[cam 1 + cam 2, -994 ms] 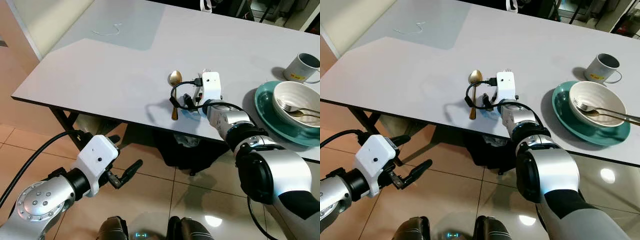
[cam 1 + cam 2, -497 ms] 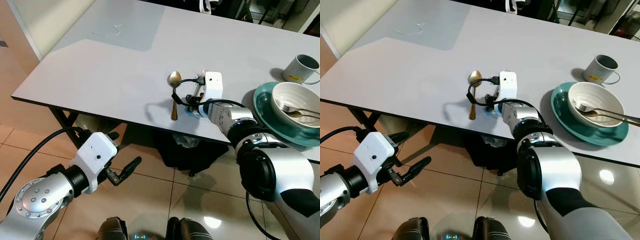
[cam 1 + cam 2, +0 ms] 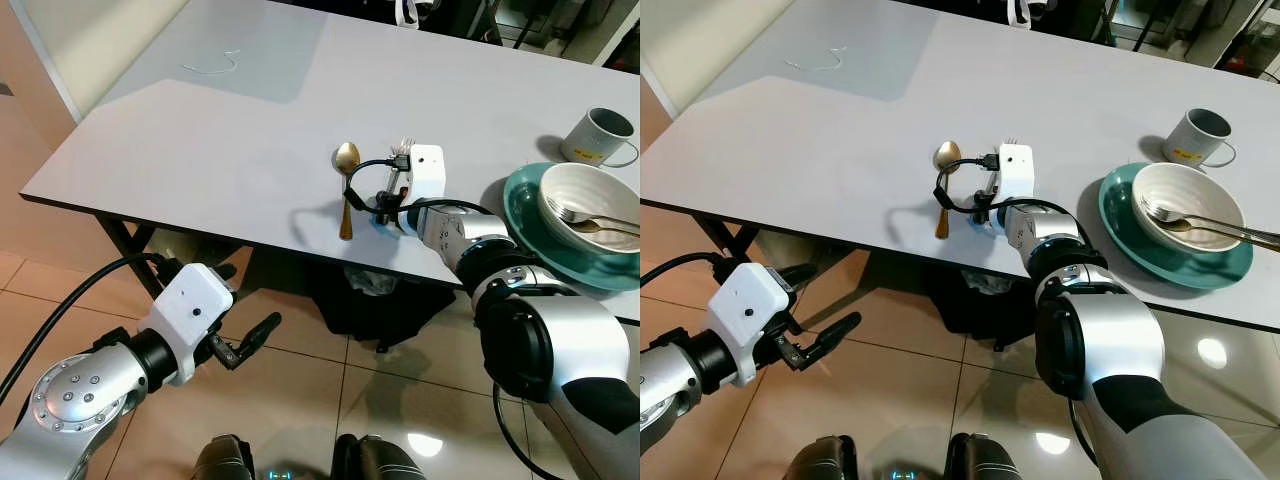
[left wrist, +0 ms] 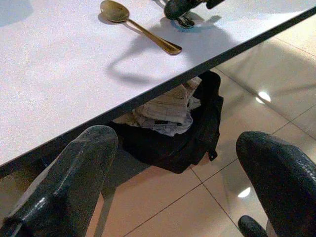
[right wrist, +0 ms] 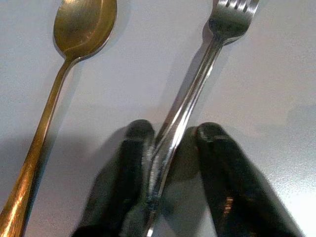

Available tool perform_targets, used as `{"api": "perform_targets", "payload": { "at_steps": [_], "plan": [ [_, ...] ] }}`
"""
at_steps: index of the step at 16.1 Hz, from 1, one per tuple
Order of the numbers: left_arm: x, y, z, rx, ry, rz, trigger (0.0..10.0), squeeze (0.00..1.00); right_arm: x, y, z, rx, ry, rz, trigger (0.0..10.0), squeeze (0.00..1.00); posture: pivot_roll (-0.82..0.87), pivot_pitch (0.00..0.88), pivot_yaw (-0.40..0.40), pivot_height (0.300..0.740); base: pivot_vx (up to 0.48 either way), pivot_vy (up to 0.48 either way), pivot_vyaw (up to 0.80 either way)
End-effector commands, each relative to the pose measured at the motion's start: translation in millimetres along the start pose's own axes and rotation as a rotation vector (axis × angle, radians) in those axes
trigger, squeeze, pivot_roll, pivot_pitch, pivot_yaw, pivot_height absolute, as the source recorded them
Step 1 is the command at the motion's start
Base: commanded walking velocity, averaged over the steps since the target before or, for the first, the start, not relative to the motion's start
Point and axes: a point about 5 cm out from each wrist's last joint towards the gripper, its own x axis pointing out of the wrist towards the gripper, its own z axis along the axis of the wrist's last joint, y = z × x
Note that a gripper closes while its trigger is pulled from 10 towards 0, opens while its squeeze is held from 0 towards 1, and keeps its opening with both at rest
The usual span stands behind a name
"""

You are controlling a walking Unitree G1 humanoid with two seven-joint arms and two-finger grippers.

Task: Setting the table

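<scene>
Your right gripper [image 5: 170, 163] sits low over the white table [image 3: 220, 130], near the middle of the head view, with its two black fingers [image 5: 131, 163] loosely around the handle of a silver fork [image 5: 197, 74]: one finger touches the handle, the other stands just off it, so the jaws read as parted rather than clamped. Compared with a second ago, the wrist has eased slightly to the right and the fork tines now peek out above the white camera block, while the gold spoon [image 3: 346, 180] has stayed flat just to the fork's left, parallel to it. That suggests the fork is being picked up from beside the spoon; I would judge this place setting not yet done. At the right edge, the teal plate [image 3: 525, 225] carries a white bowl [image 3: 590, 205] with more cutlery in it, and a mug [image 3: 598, 135] stands just above. Your left gripper [image 4: 173, 163] hangs below the table edge at lower left, fingers well apart, holding nothing.
</scene>
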Motion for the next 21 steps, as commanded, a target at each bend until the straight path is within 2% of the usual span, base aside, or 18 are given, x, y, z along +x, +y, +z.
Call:
{"api": "perform_targets", "payload": {
  "at_steps": [1,9,17,21],
  "plan": [
    [1.4,-2.0,-0.7,0.004,-0.001,-0.006,10.0,0.0,1.6,2.1,-18.5,0.002,0.085,0.024,0.0,0.0,0.17,0.165,-0.118,0.74,0.0,0.0,0.0],
    [3.3,-0.1,-1.3,0.007,-0.002,-0.004,10.0,0.0,1.7,5.1,-19.3,-0.076,0.095,0.065,0.0,0.0,0.17,0.155,-0.118,0.74,0.0,0.0,0.0],
    [11.4,3.9,0.2,0.018,-0.02,-0.015,10.0,0.0,3.0,8.8,-25.6,0.04,0.11,0.017,0.0,0.0,0.15,0.125,-0.099,0.74,0.0,0.0,0.0],
    [18.5,7.1,2.1,0.029,-0.034,-0.025,10.0,0.0,4.3,19.0,-29.3,0.102,0.129,0.001,0.0,0.0,0.14,0.103,-0.09,0.74,0.0,0.0,0.0]
  ]
}}
